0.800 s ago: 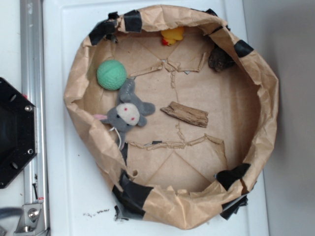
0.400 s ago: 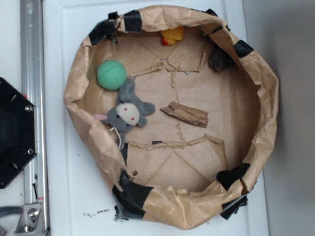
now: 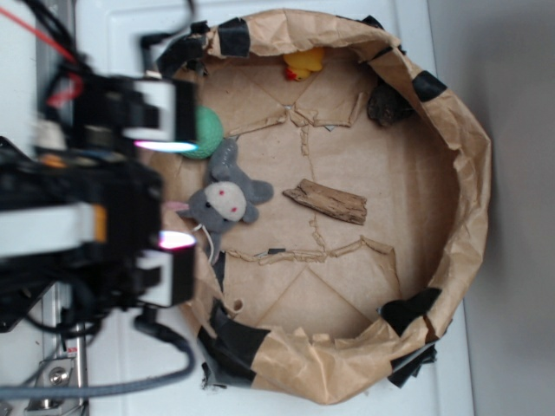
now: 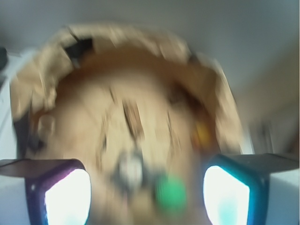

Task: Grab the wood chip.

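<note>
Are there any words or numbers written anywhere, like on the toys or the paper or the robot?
No words, numbers or signs can be read in either view.
The paper bowl, wood chip, plush mouse, green ball and yellow duck carry no print.
The gripper is blurred in the exterior view; any label on it cannot be read.
The wrist view is too blurred to show any text.

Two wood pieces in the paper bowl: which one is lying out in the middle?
The wood chip: flat, light brown and elongated, just right of the plush mouse. The dark bark chunk sits against the far wall.
</note>
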Tool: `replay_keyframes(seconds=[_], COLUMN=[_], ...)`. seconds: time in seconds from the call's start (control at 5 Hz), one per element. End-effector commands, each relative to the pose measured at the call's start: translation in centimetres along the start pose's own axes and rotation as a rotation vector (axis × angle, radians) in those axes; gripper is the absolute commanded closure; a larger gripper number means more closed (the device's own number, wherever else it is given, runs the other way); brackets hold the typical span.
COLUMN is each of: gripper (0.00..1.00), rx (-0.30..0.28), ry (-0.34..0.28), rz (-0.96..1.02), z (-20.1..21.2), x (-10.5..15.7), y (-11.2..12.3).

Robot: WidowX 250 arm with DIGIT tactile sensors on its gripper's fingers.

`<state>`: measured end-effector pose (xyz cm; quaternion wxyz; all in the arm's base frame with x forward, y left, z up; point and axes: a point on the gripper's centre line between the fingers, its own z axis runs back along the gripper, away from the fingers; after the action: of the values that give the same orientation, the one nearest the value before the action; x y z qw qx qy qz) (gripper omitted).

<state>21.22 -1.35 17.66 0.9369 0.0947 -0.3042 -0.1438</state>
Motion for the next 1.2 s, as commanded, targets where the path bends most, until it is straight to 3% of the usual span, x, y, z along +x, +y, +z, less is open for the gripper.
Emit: replay_keyframes(seconds=[0.0,0.2,0.4,0.8,1.0], gripper=[0.0,0.0,0.0,0.0,1.0], rx=[-0.048,-0.143,-0.228,-0.322,-0.315], ry=[-0.019,0.07,0.154,0.218,0.234], rz=[-0.023,-0.005,-0.018,-0.053,-0.07], z=[-8.5,-12.6,-16.0,-17.4,-17.5], x=[3.2,1.9,-0.2,-1.8,-2.1], y=[2.2,1.9,0.2,-2.2,-2.5])
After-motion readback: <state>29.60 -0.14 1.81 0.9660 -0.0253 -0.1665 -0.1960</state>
